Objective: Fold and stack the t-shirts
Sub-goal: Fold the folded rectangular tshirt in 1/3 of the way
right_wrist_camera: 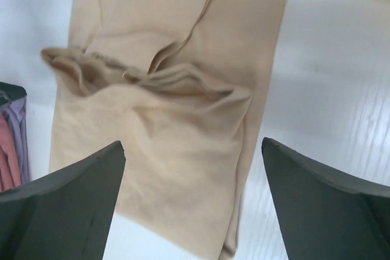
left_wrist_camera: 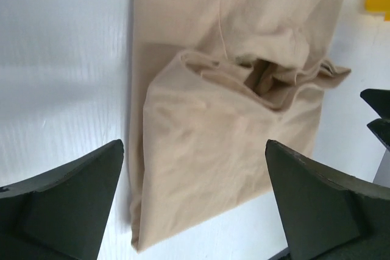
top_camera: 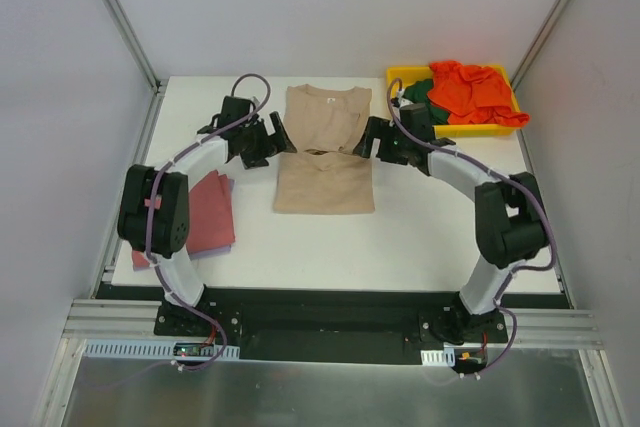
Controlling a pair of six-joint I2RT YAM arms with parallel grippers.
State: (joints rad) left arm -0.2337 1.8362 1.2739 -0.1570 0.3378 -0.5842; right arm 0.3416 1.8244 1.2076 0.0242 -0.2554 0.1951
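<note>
Tan t-shirt: lies flat in the middle of the table, collar at the far end. It is narrowed to a long strip, and its near half is doubled up on itself.
Fold edge: a rumpled, gaping ridge crosses the tan t-shirt's middle, with loose layers puckered open.
Left gripper: just off the tan t-shirt's left edge at the ridge, fingers spread wide with nothing between them.
Right gripper: just off the tan t-shirt's right edge, mirroring the other. Its fingers are likewise apart and empty.
Risk, layers: a pinch at the ridge may catch only the top layer, so the doubled half would peel open.
Risk, creases: folding over the puckers would likely trap them and leave a lumpy, crooked packet.
Risk, skew: if the two arms pinch at uneven spots, the strip may twist.
Finished stack: the dusty-red t-shirt lies folded well to the left of the tan t-shirt, on the lavender t-shirt.
Yellow bin: sits beyond the tan t-shirt's far right corner. It holds the crumpled orange-red t-shirt, spilling over the rim, and the dark green t-shirt beside it.
</note>
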